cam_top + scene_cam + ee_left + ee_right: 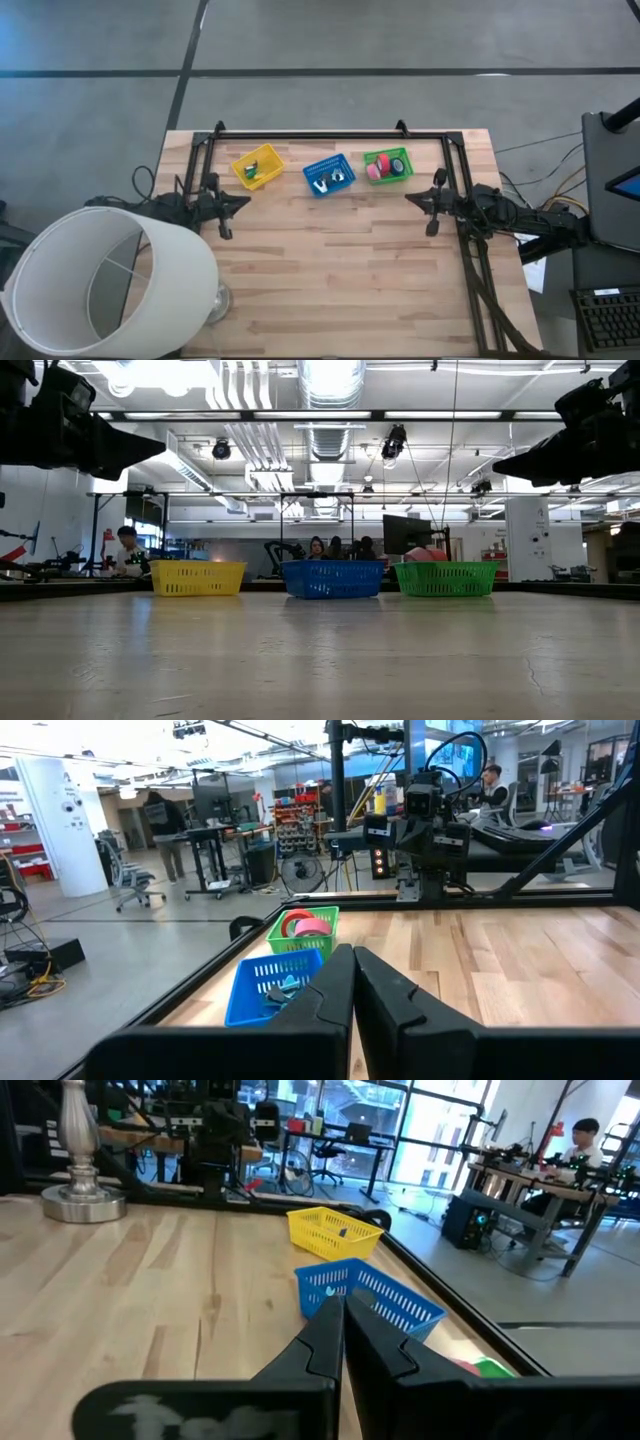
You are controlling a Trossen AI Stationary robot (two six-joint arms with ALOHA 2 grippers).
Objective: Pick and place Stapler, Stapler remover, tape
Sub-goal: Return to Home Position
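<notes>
Three small mesh baskets are set in a row toward the far edge of a pale wooden bench point(330, 260). The rectangular blue plastic mesh basket point(329, 174) is placed in the middle of the row, and every other place is given from it. To the left of the blue basket a yellow plastic mesh basket point(257, 166) is set, slightly turned. Just to its right, apart from it, a green plastic mesh basket point(387, 165) is found. The small round pink and red tape rolls point(376, 171) are kept inside the green basket, and in the left wrist view they point(305, 925) are seen over its rim. Small pale items are seen in the blue basket and something is seen in the yellow basket, but neither can be identified.

The left gripper point(243, 203) is held above the bench on the near side and to the left of the blue basket, pointed inward. Its dark fingers point(325, 995) are pressed together with no gap, and nothing is gripped. The right gripper point(410, 197) is held likewise on the near side and to the right of the blue basket, facing the left one. Its fingers point(310, 1350) are also closed on nothing. In the low view both arms are seen well above the bench surface.

A lamp with a large white cylindrical shade point(100, 280) is stood well to the near left of the blue basket, at the bench's corner.
</notes>
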